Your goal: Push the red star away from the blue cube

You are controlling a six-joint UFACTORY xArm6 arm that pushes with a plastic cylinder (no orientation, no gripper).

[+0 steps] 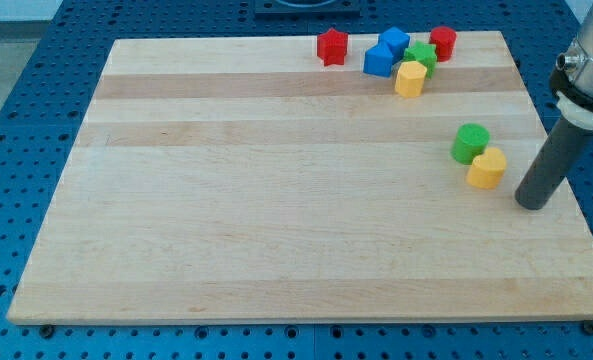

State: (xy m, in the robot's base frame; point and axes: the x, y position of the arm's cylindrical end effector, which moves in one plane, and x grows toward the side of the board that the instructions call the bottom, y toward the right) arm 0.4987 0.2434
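1. The wooden tabletop (276,200) fills most of the view and lies on a blue perforated base (16,120).
2. My rod (556,150) comes down at the view's right and leans slightly; I carry no gripper, so there is nothing on me to be wide, narrow or holding anything.
3. My tip (533,204) rests on the tabletop near its right edge, just right of the yellow block (487,169) and apart from it by a thin gap.
4. The green cylinder (470,142) sits up and left of that yellow block, touching it.
5. A cluster lies along the view's top: two blue blocks, the blue cube (394,42) and a lower blue block (378,62) against it; their exact shapes are hard to make out here.
6. A green block (423,55), a red cylinder (443,42) and a yellow hexagonal block (410,79) crowd the right of that cluster.
7. The red star (332,46) stands left of the blue blocks, near but apart, close to the top edge and well apart from my tip.
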